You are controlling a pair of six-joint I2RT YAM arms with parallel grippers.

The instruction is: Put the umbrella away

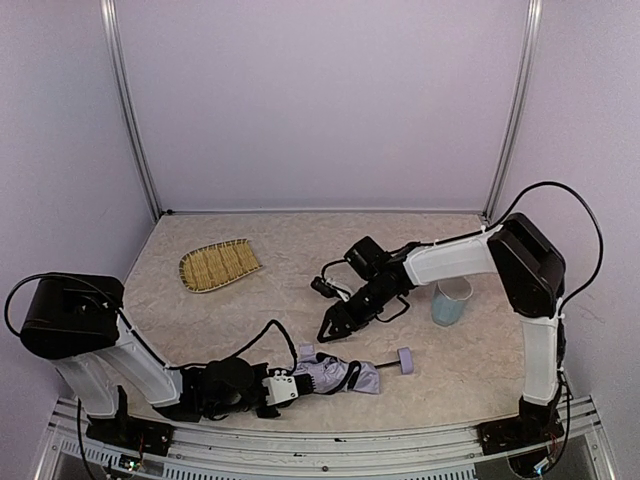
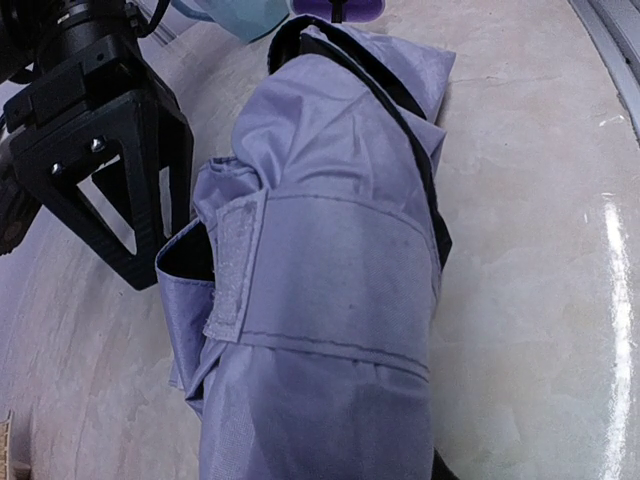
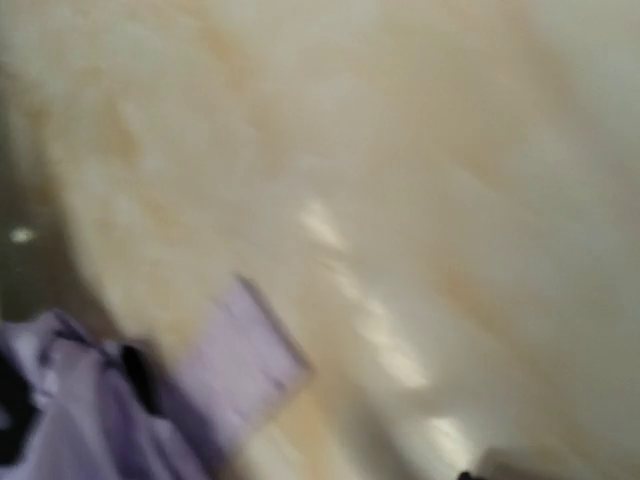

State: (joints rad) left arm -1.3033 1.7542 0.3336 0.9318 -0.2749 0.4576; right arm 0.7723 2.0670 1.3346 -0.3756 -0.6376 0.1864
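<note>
The umbrella (image 1: pixel 335 374) lies folded on the table near the front edge, a bundle of pale lilac fabric with black edging. Its thin shaft runs right to the small lilac handle (image 1: pixel 405 358). My left gripper (image 1: pixel 288 387) is shut on the bundle's left end. In the left wrist view the fabric (image 2: pixel 330 260) fills the middle of the frame and hides my own fingers; a closure strap (image 2: pixel 235 262) lies across it. My right gripper (image 1: pixel 326 334) moves just behind the bundle, its black fingers (image 2: pixel 110 190) slightly apart and holding nothing. The right wrist view is blurred, showing fabric (image 3: pixel 50 420) and the strap (image 3: pixel 250 360).
A light blue cup (image 1: pixel 452 300) stands upright to the right, under the right arm's forearm. A woven straw tray (image 1: pixel 218 264) lies at the back left. The table's near edge and metal rail (image 1: pixel 330 435) run close in front of the umbrella.
</note>
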